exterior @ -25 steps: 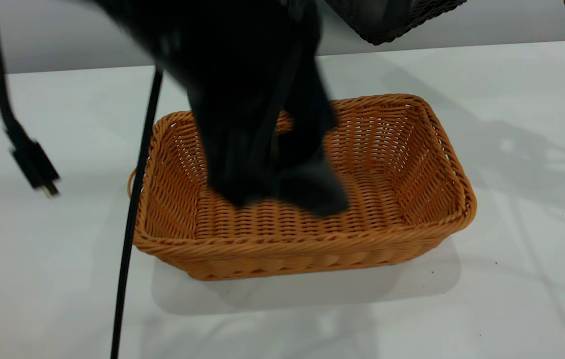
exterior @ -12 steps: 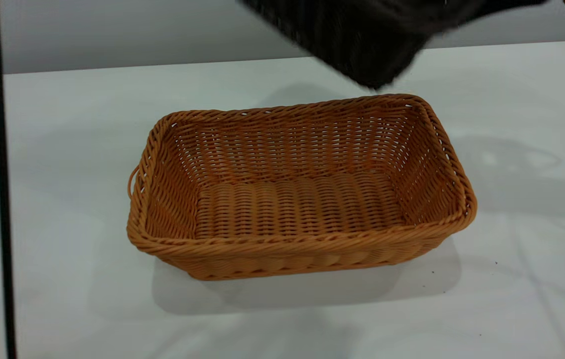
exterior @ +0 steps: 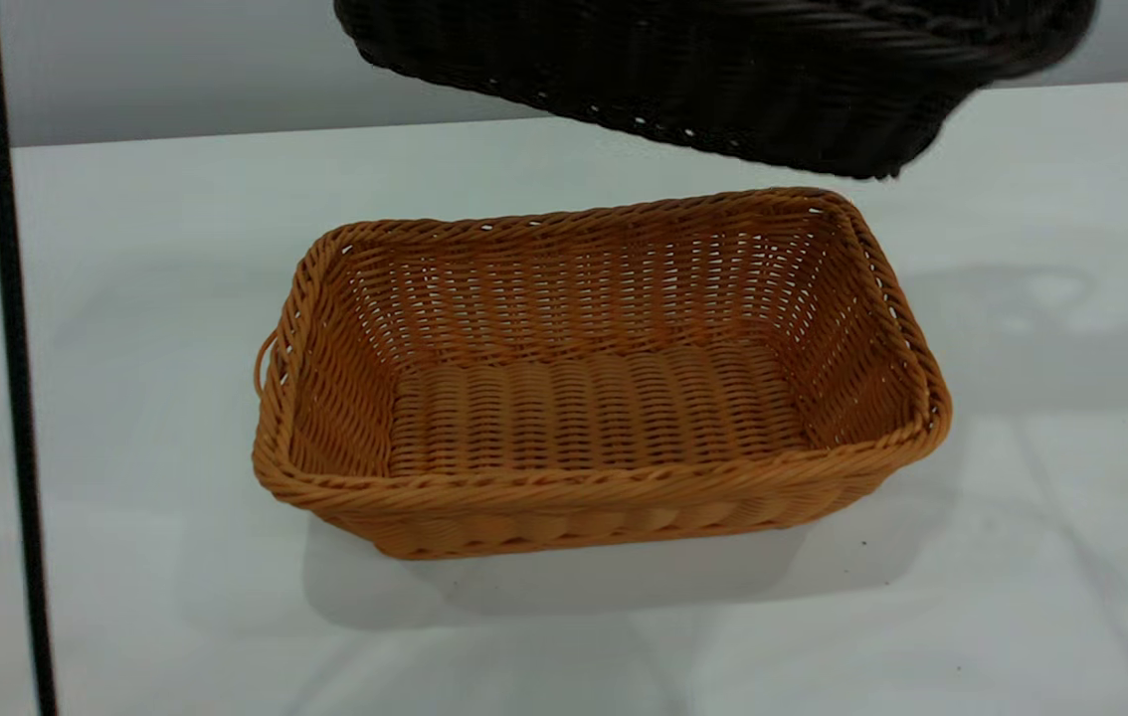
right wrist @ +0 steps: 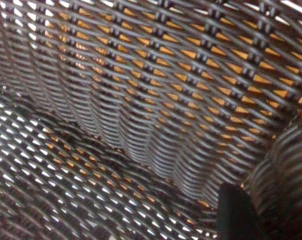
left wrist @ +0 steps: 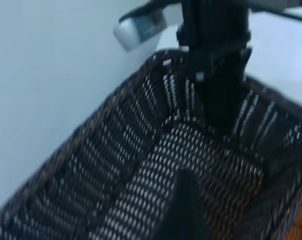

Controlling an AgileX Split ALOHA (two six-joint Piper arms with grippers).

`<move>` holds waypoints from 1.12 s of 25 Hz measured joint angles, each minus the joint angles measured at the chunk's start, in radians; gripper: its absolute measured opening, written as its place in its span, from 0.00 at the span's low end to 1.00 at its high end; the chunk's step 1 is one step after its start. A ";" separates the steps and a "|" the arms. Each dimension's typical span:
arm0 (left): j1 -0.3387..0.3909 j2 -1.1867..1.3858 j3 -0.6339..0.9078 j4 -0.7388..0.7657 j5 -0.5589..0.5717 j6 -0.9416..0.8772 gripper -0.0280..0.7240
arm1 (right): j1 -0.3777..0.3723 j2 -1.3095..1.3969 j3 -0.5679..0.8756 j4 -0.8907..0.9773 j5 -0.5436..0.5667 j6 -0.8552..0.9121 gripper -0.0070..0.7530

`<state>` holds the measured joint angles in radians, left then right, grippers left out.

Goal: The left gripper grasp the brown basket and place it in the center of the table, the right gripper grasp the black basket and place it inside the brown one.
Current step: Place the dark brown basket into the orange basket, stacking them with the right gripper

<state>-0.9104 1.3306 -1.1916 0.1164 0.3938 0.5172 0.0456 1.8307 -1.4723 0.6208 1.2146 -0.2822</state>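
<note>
Step two is under way: brown basket (exterior: 604, 398) sits upright near mid table (exterior: 1041, 557), w/ nothing in it. Black basket (exterior: 723, 80) hangs in the air above its far rim, tilted, apart from it. Right gripper (left wrist: 215, 90) pinches the black basket's wall, one finger inside. Left gripper (left wrist: 183, 210) shows only as a dark tip over the black basket; can't tell if it's spread or closed. Next, I'd judge: bring it fwd, level it, line up the long sides, then lower it in.
</note>
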 joint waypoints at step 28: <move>0.000 0.000 -0.047 -0.003 0.015 -0.025 0.74 | 0.155 0.168 -0.041 -0.155 0.005 -0.023 0.32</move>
<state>-0.9104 1.3306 -1.2383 0.1134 0.4084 0.4920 0.2009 1.9989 -1.5134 0.4663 1.2194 -0.3054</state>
